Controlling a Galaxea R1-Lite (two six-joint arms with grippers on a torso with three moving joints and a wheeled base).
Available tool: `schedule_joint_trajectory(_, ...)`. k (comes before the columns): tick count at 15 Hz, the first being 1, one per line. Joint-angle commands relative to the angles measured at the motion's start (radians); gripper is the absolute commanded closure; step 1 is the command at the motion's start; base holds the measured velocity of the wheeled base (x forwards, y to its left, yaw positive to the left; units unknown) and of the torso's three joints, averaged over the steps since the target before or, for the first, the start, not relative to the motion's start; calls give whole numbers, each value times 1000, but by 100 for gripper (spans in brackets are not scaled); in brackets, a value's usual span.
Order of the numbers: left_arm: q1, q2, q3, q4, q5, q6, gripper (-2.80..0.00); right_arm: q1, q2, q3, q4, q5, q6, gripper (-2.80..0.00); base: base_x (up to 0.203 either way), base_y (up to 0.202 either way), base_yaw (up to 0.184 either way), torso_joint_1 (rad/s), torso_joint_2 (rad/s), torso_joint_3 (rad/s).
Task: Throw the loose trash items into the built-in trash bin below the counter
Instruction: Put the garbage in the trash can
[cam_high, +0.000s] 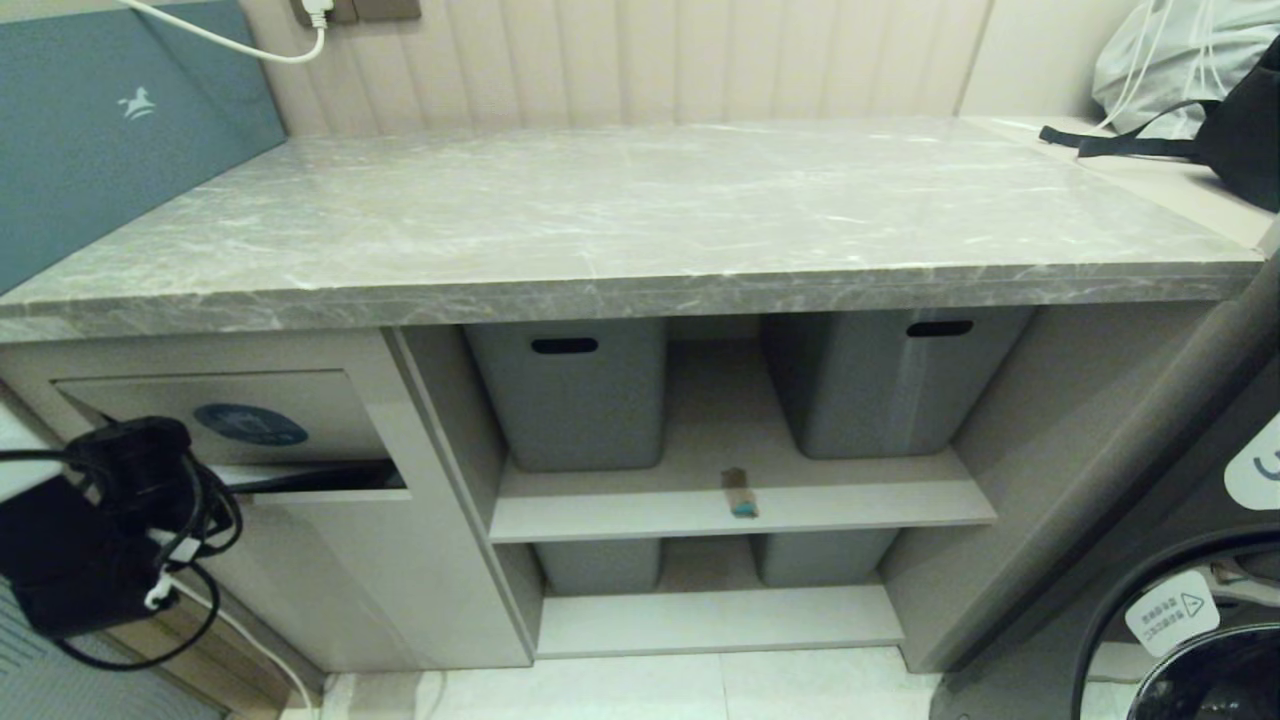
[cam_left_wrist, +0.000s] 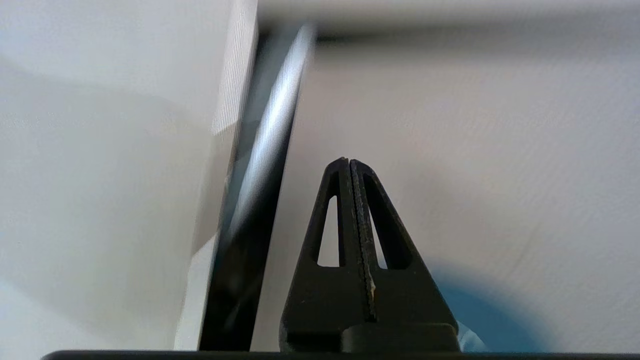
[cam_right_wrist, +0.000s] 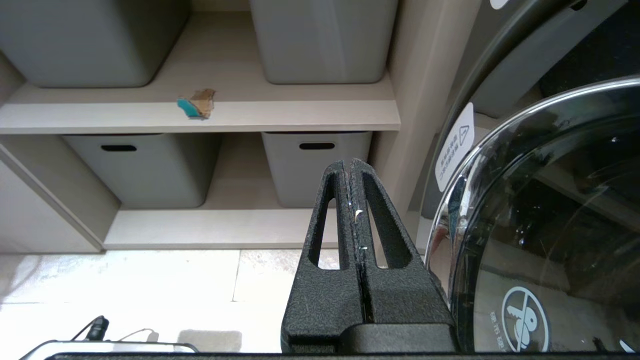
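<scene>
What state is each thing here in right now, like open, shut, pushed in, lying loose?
Trash bin flap: pushed inward, dark gap below.
Left gripper: shut, empty, at the flap.
Right gripper: shut, empty, low by the washer.
Brown strip: lying loose on the shelf edge.
Washer door: shut.

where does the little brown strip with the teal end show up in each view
Head view: the brown strip lies near the front edge of the upper shelf, below the gap between two grey tubs.
Left wrist view: not in it.
Right wrist view: the strip lies on the same shelf, upper left.
Shared landmark: the grey tub behind it.
</scene>
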Motion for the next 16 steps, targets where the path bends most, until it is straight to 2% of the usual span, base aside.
schedule_joint_trajectory(1, 34, -11, 10, -8, 1, -11, 0, 0, 0, 0, 0, 0, -1, 0, 0, 0, 0, 0, 0, 0)
schedule_joint_trajectory(6, 62, 89, -69, -13, -22, -26, 0, 0, 0, 0, 0, 0, -1, 0, 0, 0, 0, 0, 0, 0)
schedule_joint_trajectory(12, 63, 168, -149, -3, -39, -30, 0, 0, 0, 0, 0, 0, -1, 0, 0, 0, 0, 0, 0, 0)
schedule_joint_trajectory(16, 63, 210, -213, 65, -43, -30, 0, 0, 0, 0, 0, 0, -1, 0, 0, 0, 0, 0, 0, 0)
